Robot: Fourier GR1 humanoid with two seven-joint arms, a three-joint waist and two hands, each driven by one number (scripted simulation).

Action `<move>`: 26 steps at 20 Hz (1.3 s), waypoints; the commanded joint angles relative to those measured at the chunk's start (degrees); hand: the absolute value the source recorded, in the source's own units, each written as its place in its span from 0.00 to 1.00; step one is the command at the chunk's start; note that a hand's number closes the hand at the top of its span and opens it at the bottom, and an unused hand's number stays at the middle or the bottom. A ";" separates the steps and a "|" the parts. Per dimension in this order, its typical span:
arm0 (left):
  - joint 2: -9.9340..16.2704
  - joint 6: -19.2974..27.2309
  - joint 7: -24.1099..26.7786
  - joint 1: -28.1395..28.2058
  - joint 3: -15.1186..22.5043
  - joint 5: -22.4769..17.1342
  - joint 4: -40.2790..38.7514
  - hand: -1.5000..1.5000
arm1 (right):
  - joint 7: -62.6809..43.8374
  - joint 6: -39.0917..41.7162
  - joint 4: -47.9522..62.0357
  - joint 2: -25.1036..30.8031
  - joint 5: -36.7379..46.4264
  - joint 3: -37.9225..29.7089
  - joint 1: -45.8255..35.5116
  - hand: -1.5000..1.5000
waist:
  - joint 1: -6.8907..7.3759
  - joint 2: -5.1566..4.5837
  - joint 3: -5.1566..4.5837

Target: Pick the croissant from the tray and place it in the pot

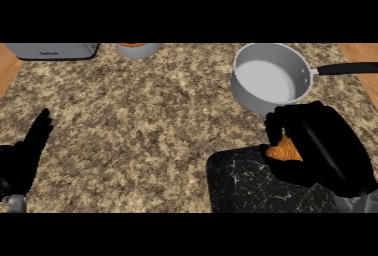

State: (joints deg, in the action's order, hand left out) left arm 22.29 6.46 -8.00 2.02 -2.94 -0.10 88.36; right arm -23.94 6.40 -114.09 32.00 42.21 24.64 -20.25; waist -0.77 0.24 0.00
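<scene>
Now the right hand (319, 150) is curling round the croissant (283, 150) above the tray (251, 185), with the pot (269, 77) at twelve o'clock. Light, flaky pastry is probably best cradled mid-body. The left hand (26, 150) is resting open at nine o'clock.

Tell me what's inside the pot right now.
The pot shows only its bare pale bottom. The croissant is outside it, in the right robot hand above the tray.

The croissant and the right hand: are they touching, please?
Touching: the head view shows the right hand with fingers curled round the croissant.
</scene>
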 commanded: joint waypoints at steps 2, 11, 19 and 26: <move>-1.45 0.19 1.58 2.44 0.66 1.44 1.24 0.50 | -0.11 -0.15 -3.30 -1.11 -6.56 -10.33 1.24 1.00 | 0.68 -0.15 0.01; -1.05 -2.84 -4.53 1.29 -0.67 1.32 5.17 0.50 | 10.98 -0.07 12.56 -4.39 -11.22 -21.47 -7.79 1.00 | 1.28 -0.25 0.01; -1.41 -4.14 1.37 -0.33 -2.70 1.57 0.53 0.50 | 22.15 -2.45 40.58 -5.10 -9.23 -25.33 -23.72 1.00 | 2.14 -0.49 0.00; -5.03 -1.21 0.87 -4.23 -0.07 5.45 -2.29 0.50 | 35.72 -8.91 64.34 -7.06 -4.96 -25.83 -31.04 1.00 | 2.57 -0.97 0.02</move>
State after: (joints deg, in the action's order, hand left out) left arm 18.95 3.62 -6.75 0.36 -4.24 3.42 87.30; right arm 5.11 1.36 -61.62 26.49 35.16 -0.95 -48.08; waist 1.49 -0.41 0.00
